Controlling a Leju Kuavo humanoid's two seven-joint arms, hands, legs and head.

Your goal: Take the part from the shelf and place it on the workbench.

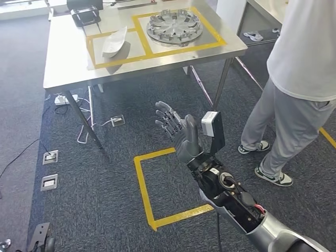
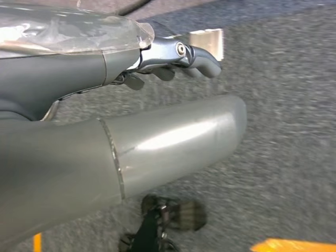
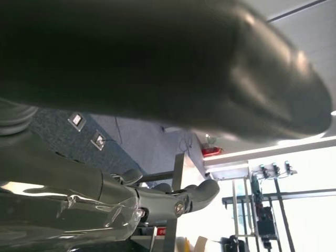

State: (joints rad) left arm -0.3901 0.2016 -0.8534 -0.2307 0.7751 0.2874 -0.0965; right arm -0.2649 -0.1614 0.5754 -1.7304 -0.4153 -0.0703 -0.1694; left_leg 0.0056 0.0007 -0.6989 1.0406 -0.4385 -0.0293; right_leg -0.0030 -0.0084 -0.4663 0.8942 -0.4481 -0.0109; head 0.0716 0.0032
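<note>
The right hand [image 1: 174, 126] is hanging raised over the grey carpet [image 1: 99, 205], palm facing sideways, fingers spread apart and holding nothing; the silver arm behind it is coming in from the lower right of the head view. It is sitting above a yellow taped square [image 1: 147, 202] on the floor, short of the workbench [image 1: 63, 58]. On the workbench, a white curved part [image 1: 114, 43] is lying inside a yellow-taped outline, and a round grey spoked disc [image 1: 175, 26] is lying in the neighbouring taped outline, the two apart from each other. A dark box [image 1: 85, 13] is standing at the far edge of the bench. A person in a white top and grey trousers [image 1: 295, 79] is standing to the right, beside the bench corner. In the left wrist view, the left hand [image 2: 118, 121] is hanging over the carpet, thumb and fingers stretched out apart with nothing between them. The right wrist view is showing the same hand's fingers [image 3: 190, 194] extended and bare.
</note>
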